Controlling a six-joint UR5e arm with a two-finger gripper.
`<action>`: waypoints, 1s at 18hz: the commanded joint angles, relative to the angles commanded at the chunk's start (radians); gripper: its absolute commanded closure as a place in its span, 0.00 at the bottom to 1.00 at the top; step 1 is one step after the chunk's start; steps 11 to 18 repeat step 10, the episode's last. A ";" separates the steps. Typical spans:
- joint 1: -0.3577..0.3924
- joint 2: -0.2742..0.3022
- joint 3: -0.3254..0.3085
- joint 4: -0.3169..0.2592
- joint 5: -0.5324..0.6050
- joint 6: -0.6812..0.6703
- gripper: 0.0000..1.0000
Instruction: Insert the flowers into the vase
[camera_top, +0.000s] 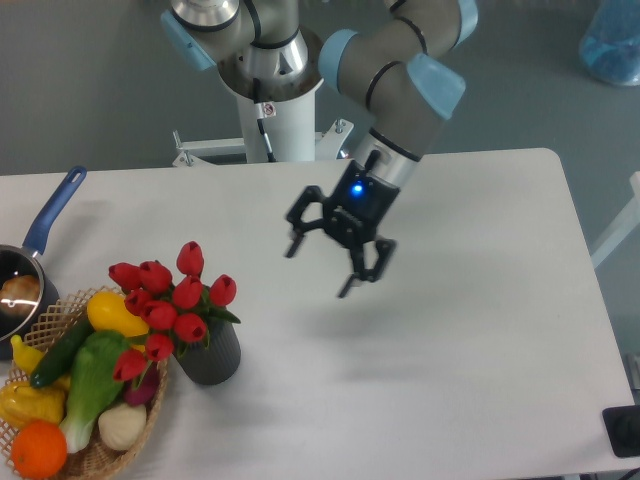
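The flowers (165, 300), a bunch of red tulip buds on green stems, stand in the vase (211, 357), a short dark grey cylinder at the table's front left. The buds lean left over the wicker basket. My gripper (320, 269) hangs open and empty above the table's middle, well up and to the right of the flowers, touching nothing.
A wicker basket (132, 438) of colourful vegetables sits right beside the vase on its left. A blue-handled saucepan (30, 263) stands at the left edge. The robot's base (270, 110) rises behind the table's far edge.
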 joint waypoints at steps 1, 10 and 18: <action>0.021 -0.011 0.022 0.005 0.080 0.006 0.00; 0.218 -0.245 0.285 0.018 0.125 0.231 0.00; 0.218 -0.245 0.285 0.018 0.125 0.231 0.00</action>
